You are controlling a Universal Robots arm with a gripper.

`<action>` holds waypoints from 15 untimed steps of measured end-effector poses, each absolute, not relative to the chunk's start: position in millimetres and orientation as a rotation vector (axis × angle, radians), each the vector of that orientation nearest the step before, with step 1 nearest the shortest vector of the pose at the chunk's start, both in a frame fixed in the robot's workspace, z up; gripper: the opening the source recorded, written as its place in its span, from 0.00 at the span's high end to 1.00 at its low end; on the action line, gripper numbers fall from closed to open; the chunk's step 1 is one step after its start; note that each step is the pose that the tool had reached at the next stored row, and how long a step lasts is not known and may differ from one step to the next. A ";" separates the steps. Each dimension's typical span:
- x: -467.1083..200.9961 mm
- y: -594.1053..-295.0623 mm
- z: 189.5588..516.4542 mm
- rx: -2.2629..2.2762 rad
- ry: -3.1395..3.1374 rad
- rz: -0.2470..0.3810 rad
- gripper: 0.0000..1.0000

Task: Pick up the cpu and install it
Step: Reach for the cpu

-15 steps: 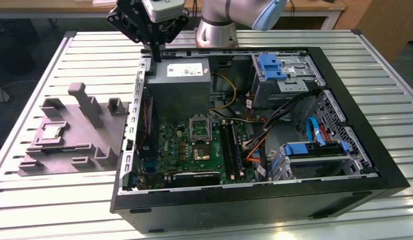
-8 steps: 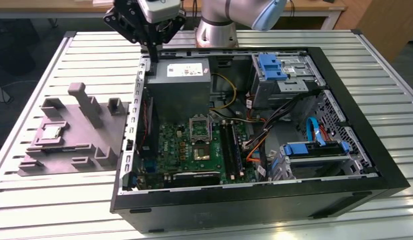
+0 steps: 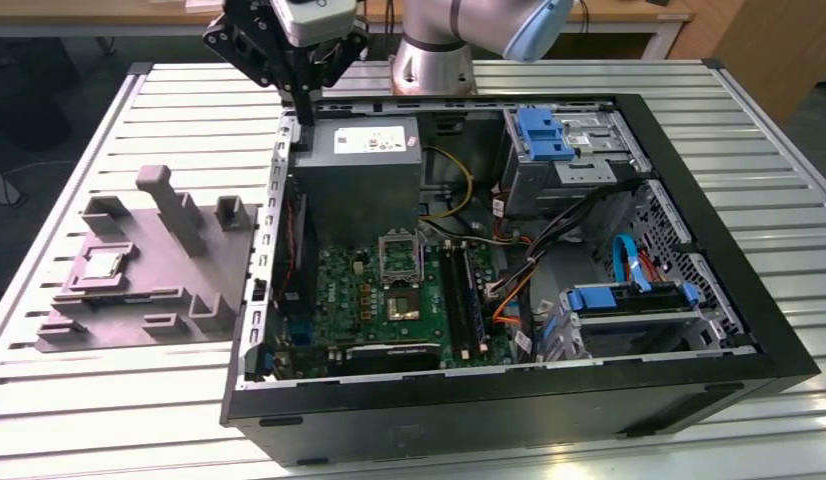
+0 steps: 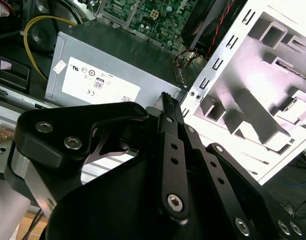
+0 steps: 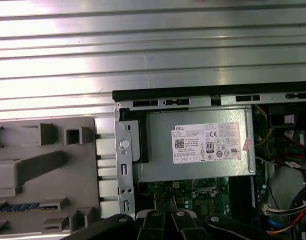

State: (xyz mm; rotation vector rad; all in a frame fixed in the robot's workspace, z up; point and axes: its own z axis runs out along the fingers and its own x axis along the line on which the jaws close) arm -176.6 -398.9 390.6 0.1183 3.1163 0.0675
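The cpu, a small square chip with a dull silver top, lies in a recess of the grey fixture on the exterior view's left. My gripper hangs high over the back left corner of the open computer case, well away from the cpu. Its fingers are shut together with nothing between them, and in the second wrist view they meet in one tip above the power supply. The silver-framed socket sits on the green motherboard inside the case.
The case holds a grey power supply, blue drive brackets, and bundles of cables. The fixture carries several upright blocks. Everything stands on a slatted metal table. The arm's base rises behind the case.
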 end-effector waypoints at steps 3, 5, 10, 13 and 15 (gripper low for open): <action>-176.7 -398.9 390.6 0.118 3.116 0.067 0.89; -176.7 -398.9 390.6 0.118 3.116 0.068 0.89; -178.5 -399.0 390.6 0.118 3.116 0.068 0.89; -180.6 -399.0 390.6 0.118 3.116 0.067 0.89; -182.0 -398.9 390.6 0.118 3.116 0.068 0.89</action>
